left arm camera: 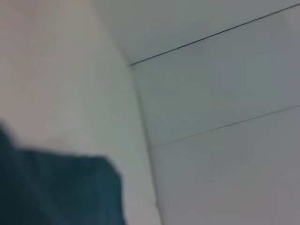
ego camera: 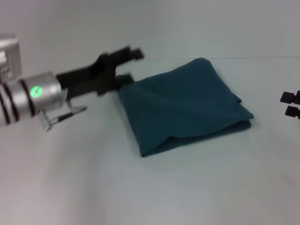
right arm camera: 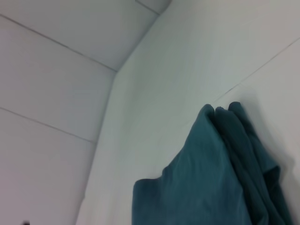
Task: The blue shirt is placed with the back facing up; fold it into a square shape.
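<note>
While the left tool [ego camera: 125, 65] gapes beside the folded blue shirt [ego camera: 185, 105], the right tool [ego camera: 290, 104] is cut off, state unclear.

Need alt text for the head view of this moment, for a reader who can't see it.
A blue shirt, folded into a rough square, lies on a pale table. The left gripper reaches in from the left, fingers apart at the shirt's far-left corner. The right gripper sits at the right edge, away from the cloth.
</note>
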You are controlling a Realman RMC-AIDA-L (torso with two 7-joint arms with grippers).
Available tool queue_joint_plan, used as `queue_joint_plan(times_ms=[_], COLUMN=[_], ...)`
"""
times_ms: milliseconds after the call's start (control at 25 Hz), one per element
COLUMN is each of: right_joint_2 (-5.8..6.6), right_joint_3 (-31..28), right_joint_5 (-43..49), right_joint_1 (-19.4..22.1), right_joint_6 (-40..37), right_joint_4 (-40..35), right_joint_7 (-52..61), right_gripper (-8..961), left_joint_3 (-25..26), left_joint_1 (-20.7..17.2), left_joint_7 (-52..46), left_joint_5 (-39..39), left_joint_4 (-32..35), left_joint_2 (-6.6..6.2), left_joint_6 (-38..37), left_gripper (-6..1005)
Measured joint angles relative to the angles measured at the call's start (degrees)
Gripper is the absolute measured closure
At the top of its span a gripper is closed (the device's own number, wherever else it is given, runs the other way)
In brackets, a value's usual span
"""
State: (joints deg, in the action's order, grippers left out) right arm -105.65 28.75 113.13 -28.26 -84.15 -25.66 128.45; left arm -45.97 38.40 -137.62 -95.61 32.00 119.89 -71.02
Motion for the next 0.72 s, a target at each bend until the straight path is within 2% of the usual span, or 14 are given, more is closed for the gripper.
queue_joint_plan(times_ms=[40, 200, 360, 520, 720], right_joint_2=[0.16, 0.56, 1.98, 4.79, 9.19], right_joint_3=[0.0, 0.09, 0.1, 0.08, 0.43], right_joint_5=[0.6, 3.07, 7.5, 10.43, 11.01], right_joint_1=[-0.48, -2.26, -3.95, -5.88, -8.1], right_joint_6=[0.16, 0.96, 3.38, 3.91, 3.43], right_joint_4=[-0.04, -0.23, -0.46, -1.0, -1.2], right_joint_7=[0.37, 2.51, 7.53, 11.38, 15.72], right_gripper=[234, 234, 234, 234, 234], left_joint_3=[-0.11, 0.12, 0.03, -0.1, -0.51], left_joint_1=[-2.32, -5.06, -6.47, -6.69, -7.14], left_joint_7=[-4.6, -8.67, -11.7, -12.64, -12.94], left_joint_5=[-2.51, -6.49, -11.46, -13.33, -14.6], left_joint_4=[-0.34, -0.3, -0.75, -0.86, -1.15], left_joint_2=[-0.89, -0.48, 0.07, 0.25, 1.11], left_joint_6=[-2.03, -4.13, -6.21, -6.37, -5.64], left_gripper=[321, 90, 91, 91, 90])
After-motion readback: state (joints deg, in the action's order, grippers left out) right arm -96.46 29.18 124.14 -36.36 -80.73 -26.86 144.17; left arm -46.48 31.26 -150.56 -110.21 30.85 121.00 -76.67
